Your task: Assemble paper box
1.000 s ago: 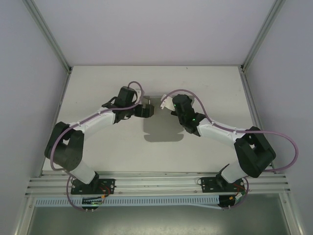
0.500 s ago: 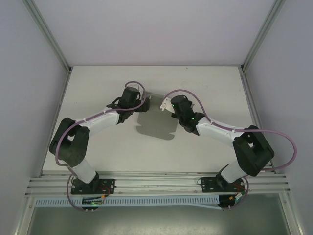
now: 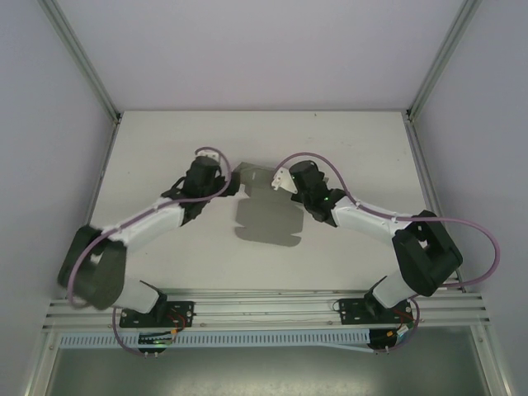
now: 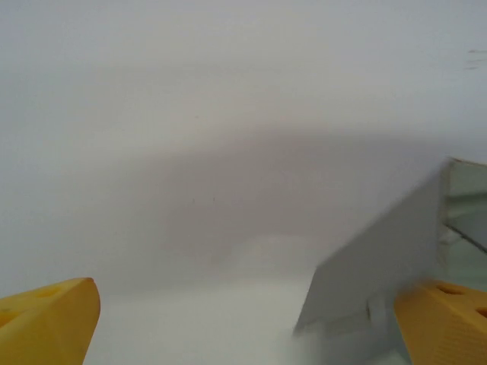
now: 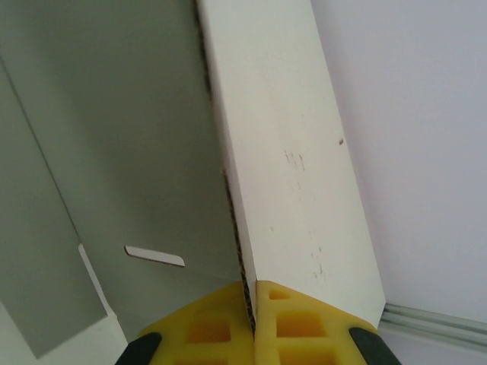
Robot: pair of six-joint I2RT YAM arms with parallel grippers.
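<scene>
The paper box (image 3: 266, 213) is a partly folded grey sheet over the middle of the table, with one flap turned up at its far right. My right gripper (image 3: 283, 178) is shut on that flap's edge. In the right wrist view the yellow pads (image 5: 221, 327) pinch the cardboard where the white flap (image 5: 285, 144) meets the grey panel (image 5: 114, 137), which has a slot cut in it. My left gripper (image 3: 221, 183) stands open just left of the sheet. Its yellow fingertips (image 4: 46, 319) are wide apart with nothing between them, and the sheet's corner (image 4: 380, 262) lies by the right one.
The white table (image 3: 165, 140) has aluminium rails along its sides and a rail (image 3: 264, 307) at the near edge carrying both arm bases. Plain walls enclose the left, right and back.
My left gripper has drawn back to the left, away from the sheet. The sheet now lies more spread out, still pinched by my right gripper.
</scene>
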